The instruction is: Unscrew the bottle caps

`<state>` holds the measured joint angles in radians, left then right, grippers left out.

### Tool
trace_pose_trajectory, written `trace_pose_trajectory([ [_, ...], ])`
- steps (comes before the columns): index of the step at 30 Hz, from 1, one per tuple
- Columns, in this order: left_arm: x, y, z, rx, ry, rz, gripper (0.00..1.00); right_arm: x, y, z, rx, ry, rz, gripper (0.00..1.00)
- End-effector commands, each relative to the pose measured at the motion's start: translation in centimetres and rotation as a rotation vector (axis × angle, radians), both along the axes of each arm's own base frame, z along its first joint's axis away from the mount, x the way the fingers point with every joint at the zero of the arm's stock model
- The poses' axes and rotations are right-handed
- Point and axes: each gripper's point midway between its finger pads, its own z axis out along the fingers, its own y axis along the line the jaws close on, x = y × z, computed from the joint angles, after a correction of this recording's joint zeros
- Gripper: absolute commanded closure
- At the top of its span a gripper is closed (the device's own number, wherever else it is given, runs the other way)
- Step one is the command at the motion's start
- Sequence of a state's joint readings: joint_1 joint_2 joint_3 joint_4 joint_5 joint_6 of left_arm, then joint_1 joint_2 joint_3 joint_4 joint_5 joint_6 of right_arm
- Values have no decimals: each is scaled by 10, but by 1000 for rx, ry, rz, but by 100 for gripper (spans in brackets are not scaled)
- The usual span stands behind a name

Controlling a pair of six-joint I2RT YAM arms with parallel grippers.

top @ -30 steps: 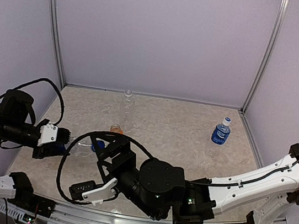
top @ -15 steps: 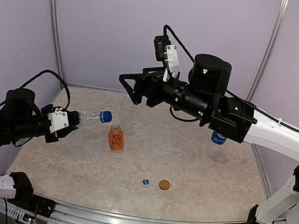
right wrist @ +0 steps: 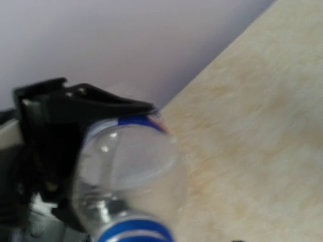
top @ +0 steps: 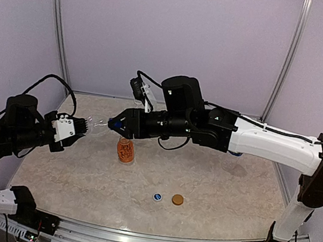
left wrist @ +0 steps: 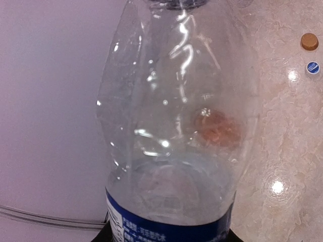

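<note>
The top camera looks down over the whole table (top: 230, 191) from behind. Both wrist cameras look closely at one bottle (left wrist: 176, 126).

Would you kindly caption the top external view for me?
Left fingers hold a bottle sideways; right fingers at its blue cap.

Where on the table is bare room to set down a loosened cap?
Free: the marbled tabletop right of the small brown cap; also the front-left patch before the short orange plastic bottle. Crowded: around that bottle, near the held clear blue-labelled plastic bottle.
</note>
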<state>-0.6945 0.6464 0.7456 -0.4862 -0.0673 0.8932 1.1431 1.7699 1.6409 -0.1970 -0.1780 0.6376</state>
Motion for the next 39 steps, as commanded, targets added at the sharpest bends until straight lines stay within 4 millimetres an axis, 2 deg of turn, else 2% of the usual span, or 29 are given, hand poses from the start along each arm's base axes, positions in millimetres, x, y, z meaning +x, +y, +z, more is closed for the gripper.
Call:
trace_pose_trajectory([
  [1,0,-1,1,0,-11,-5,59,-8,5,13,30,26,49,55],
  [4,-1,-1,1,-2,-9,-10,59,-7,5,13,31,25,50,70],
  [7,-2,-2,0,-1,-6,-13,59,-6,6,9,20,17,55,100],
  [11,-10,-4,-2,-17,41,-36,59,-14,8,11,0,-67,120,100],
  [13,-20,-6,-5,-23,97,-75,59,-27,11,12,-56,-232,164,100],
  [15,-29,-7,-13,-9,147,-104,59,-42,12,8,-178,-500,200,100],
  [20,-57,-5,-39,49,300,-178,62,-102,7,-9,-395,-1145,331,100],
  [21,-64,-4,-42,54,336,-196,62,-110,4,-17,-453,-1281,345,100],
  [22,-70,-4,-45,58,369,-209,62,-115,2,-16,-490,-1413,317,100],
  [26,-83,-3,-49,60,429,-242,62,-113,-9,-25,-739,-1793,229,100],
  [29,-85,-3,-51,73,425,-253,64,-107,-10,-17,-876,-1949,151,100],
  [33,-84,0,-61,109,431,-248,64,-108,-15,-7,-984,-2182,68,100],
  [36,-84,1,-64,111,428,-242,64,-109,-14,-7,-1046,-2262,72,100],
  [39,-76,2,-63,100,404,-208,64,-111,-17,1,-1007,-2232,36,100],
])
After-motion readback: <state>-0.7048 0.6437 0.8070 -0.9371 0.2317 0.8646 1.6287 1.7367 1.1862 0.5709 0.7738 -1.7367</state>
